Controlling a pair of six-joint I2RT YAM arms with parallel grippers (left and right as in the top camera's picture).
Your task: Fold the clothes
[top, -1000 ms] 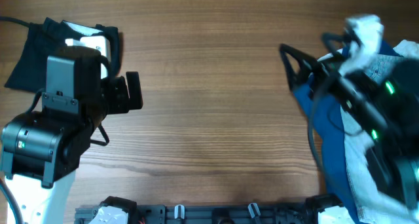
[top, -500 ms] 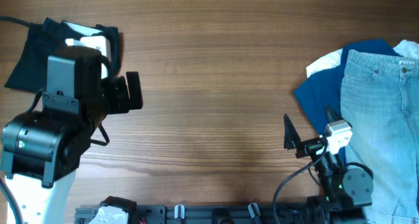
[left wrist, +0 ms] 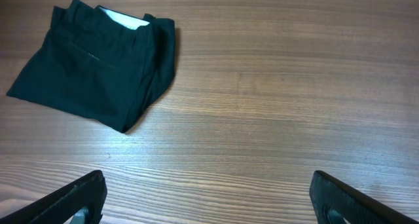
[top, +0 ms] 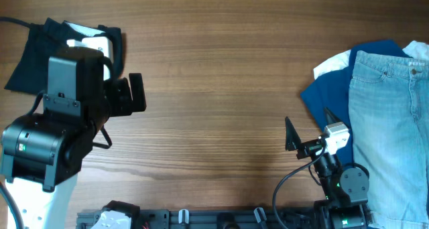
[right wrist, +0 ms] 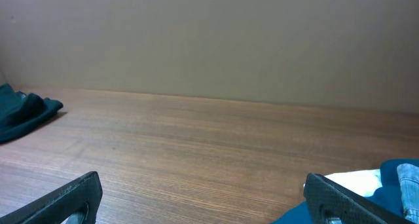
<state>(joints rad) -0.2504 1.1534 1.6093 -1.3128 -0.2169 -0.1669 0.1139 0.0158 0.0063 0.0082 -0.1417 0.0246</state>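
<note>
The black shorts [top: 30, 51] lie folded at the table's far left corner, with white lining showing at the waist. They also show in the left wrist view [left wrist: 98, 67] and at the far left of the right wrist view [right wrist: 23, 116]. My left gripper [left wrist: 208, 185] is open and empty, above bare wood to the right of the shorts; in the overhead view it sits under the left arm's head [top: 131, 94]. My right gripper [top: 308, 132] is open and empty near the front right, far from the shorts; the right wrist view [right wrist: 203, 181] shows bare table between its fingers.
Light blue jeans [top: 389, 122] lie flat at the right edge on a royal-blue garment [top: 325, 98] and a white cloth [top: 332, 63]. The blue garment [right wrist: 393, 178] lies just right of my right gripper. The arm bases stand along the front edge [top: 221, 219].
My right arm has pulled back from over the pile at the right to the front edge, leaving the jeans flat. It then shifted slightly left. The left arm has not moved.
</note>
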